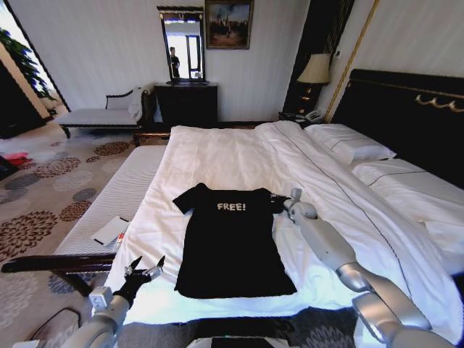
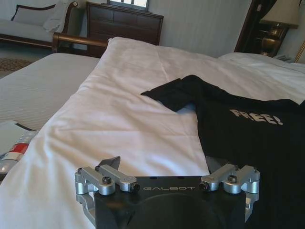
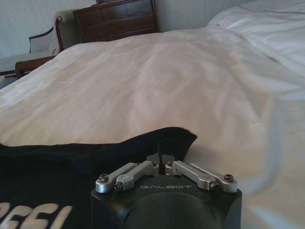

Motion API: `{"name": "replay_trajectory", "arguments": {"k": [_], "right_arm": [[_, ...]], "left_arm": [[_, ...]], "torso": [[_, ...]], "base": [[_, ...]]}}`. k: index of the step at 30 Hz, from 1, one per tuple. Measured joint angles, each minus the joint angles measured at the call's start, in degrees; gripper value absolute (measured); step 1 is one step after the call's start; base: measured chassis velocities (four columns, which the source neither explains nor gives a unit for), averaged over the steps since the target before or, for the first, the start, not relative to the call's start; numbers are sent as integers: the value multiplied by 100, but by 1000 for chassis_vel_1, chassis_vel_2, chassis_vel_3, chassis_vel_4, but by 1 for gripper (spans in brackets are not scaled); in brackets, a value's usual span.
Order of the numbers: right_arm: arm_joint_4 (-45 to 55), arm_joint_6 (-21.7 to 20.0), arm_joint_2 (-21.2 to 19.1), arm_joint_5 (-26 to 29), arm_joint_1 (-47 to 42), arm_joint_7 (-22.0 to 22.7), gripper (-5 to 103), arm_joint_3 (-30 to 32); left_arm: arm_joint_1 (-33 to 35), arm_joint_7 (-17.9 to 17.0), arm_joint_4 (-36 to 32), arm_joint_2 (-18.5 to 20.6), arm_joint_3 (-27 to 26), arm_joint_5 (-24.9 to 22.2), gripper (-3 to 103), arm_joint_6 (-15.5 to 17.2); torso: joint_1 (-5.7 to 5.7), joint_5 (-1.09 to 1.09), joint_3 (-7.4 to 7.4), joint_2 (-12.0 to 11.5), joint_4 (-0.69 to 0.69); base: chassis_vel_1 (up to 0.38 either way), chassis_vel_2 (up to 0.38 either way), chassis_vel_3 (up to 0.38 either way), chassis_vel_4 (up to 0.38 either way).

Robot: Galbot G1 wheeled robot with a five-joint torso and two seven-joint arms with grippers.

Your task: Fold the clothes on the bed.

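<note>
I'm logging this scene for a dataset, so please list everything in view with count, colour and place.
T-shirt: one, black with white "FREE!" lettering, spread flat on the duvet.
Bed: one, white duvet and pillows, dark headboard with gold trim, on the right.
Bench: one, pale striped, beside the bed's left edge.
Notepad: one, white, on the bench.
Chaise: one, pale, by the far wall.
Dresser: one, dark wood, with a mirror above.
Painting: one, dark-framed, on the far wall.
Lamp: one, cream shade, beside the headboard.
Left end effector: open, near the shirt's hem corner.
Right end effector: shut on the shirt's sleeve.
</note>
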Motion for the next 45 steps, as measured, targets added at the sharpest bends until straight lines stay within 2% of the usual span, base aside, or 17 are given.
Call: {"name": "replay_trajectory", "arguments": {"k": [15, 27, 28, 29, 33, 34, 35, 37, 38, 39, 41, 44, 45], "right_arm": [[-415, -151, 647, -28, 386, 381, 1, -264], [-753, -45, 1028, -533, 470, 572, -1, -288], [-702, -24, 1033, -610, 404, 573, 3, -296], [-702, -24, 1033, -610, 404, 573, 3, -296], [-223, 154, 906, -741, 130, 551, 25, -309], [-223, 154, 906, -741, 130, 551, 25, -309], [-67, 218, 844, -749, 73, 540, 30, -310], [119, 285, 766, -748, 17, 527, 30, -300], [368, 387, 670, -705, -52, 525, 41, -230], [466, 424, 630, -672, -81, 528, 41, -183], [714, 538, 489, -580, -182, 572, 51, 52], [753, 630, 360, -587, -261, 608, 57, 289], [649, 720, 221, -658, -332, 612, 68, 472]], "left_arm": [[130, 65, -50, -8, -213, -81, 100, -44], [208, 100, -34, -46, -314, -115, 100, -98], [203, 100, -24, -46, -333, -124, 100, -99], [203, 100, -24, -46, -333, -124, 100, -99], [173, 100, 5, -43, -355, -147, 100, -103], [173, 100, 5, -43, -355, -147, 100, -103], [163, 98, 6, -44, -344, -148, 100, -103], [148, 97, 6, -46, -318, -149, 100, -103], [128, 92, 5, -51, -282, -145, 100, -96], [120, 90, 2, -53, -271, -143, 100, -92], [95, 77, -17, -62, -236, -134, 100, -72], [94, 70, -29, -68, -225, -128, 100, -65], [101, 68, -34, -69, -222, -122, 100, -64]], "torso": [[0, 0, 0, 0, 0], [0, 0, 0, 0, 2], [0, 0, 0, 0, 0], [0, 0, 0, 0, 0], [0, 1, 0, 0, 0], [0, 1, 0, 0, 0], [0, 2, 0, 0, -1], [0, 1, 0, 0, 0], [0, 1, 0, 0, 0], [0, 1, 0, 0, 1], [0, 1, 0, 0, 1], [0, 1, 0, 0, 1], [0, 1, 0, 0, 1]], "base": [[0, 0, 0, 0], [0, 0, 0, 0], [0, 0, 0, 0], [0, 0, 0, 0], [0, 0, 0, 0], [0, 0, 0, 0], [0, 0, 0, 0], [0, 0, 0, 0], [0, 0, 0, 0], [0, 0, 0, 0], [0, 0, 0, 0], [0, 0, 0, 0], [0, 0, 0, 0]]}}
